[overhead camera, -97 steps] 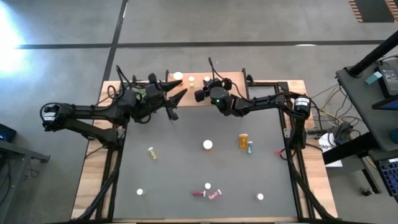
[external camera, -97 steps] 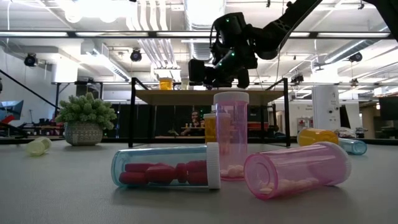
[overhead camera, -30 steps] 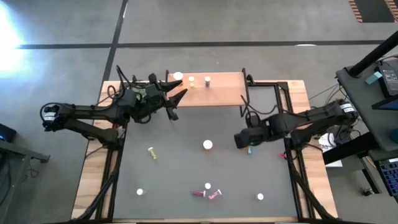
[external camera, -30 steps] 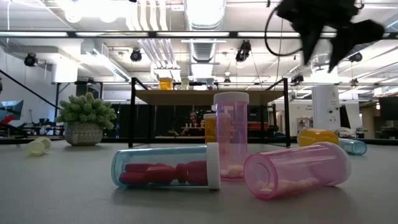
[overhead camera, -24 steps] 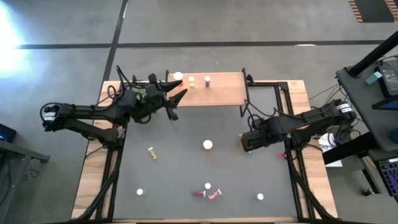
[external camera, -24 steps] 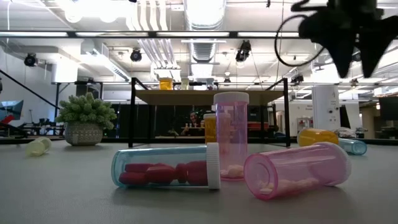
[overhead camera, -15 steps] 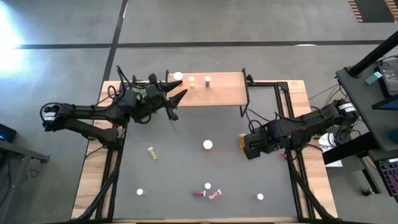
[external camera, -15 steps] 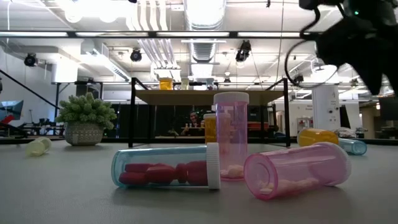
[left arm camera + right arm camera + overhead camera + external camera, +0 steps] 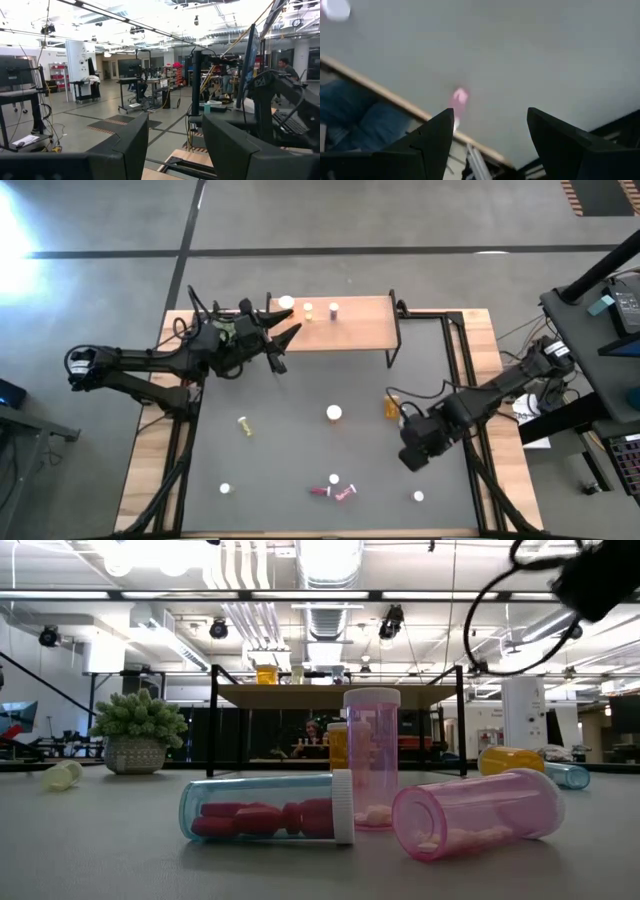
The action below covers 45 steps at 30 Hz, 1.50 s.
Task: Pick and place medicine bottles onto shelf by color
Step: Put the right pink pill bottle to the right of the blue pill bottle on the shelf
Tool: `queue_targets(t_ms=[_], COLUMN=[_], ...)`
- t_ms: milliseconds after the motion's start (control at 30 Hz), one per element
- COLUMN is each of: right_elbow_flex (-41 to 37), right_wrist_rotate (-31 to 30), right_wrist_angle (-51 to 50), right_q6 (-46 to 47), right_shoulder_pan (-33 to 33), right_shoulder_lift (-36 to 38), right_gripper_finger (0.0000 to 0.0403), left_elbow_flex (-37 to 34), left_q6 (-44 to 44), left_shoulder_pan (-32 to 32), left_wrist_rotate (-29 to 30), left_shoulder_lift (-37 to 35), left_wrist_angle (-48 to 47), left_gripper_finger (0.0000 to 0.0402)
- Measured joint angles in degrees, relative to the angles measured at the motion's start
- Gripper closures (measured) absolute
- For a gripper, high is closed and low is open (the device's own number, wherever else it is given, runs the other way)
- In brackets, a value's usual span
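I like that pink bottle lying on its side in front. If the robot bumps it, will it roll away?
Probably. The pink bottle is a round cylinder lying on the flat table, so a sideways nudge should roll it. It looks nearly empty, likely light. It seems to have a cap, so its few pills shouldn't spill.

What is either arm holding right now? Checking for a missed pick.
Nothing. The right gripper and left gripper both show open, empty jaws.

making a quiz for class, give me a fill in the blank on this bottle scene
1. The shelf holds ___ bottles.
2. The orange bottle on the table lies beside the ___ arm.
3. In the low view, the blue-tinted bottle of red pills lies on its ___.

Missing: three; right; side
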<state>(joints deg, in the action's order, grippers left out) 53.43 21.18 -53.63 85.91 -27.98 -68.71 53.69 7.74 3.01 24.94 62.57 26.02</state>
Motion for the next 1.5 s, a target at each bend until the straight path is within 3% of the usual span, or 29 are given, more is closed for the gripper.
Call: queue_targets(t_ms=[467, 733, 1500], right_elbow_flex=[6.6, 8.22, 17.13], right_wrist_rotate=[-5.68, -6.23, -6.24], right_wrist_angle=[0.43, 6.2, 2.93], right_q6=[7.32, 2.63, -5.51], right_shoulder_pan=[-13.18, -16.32, -18.02], right_shoulder_lift=[-5.15, -10.89, -28.34], right_gripper_finger=[0.0161, 0.0161, 0.0161], left_elbow_flex=[-0.12, -0.13, -0.26], left_q6=[-7.9, -8.93, -8.47], left_shoulder_pan=[-0.01, -0.04, 0.0], left_wrist_rotate=[-0.01, -0.01, -0.01], left_shoulder_lift=[0.0, 0.0, 0.0], left_wrist_angle=[-0.03, 0.01, -0.02], left_gripper_finger=[0.0233, 0.0233, 0.0233])
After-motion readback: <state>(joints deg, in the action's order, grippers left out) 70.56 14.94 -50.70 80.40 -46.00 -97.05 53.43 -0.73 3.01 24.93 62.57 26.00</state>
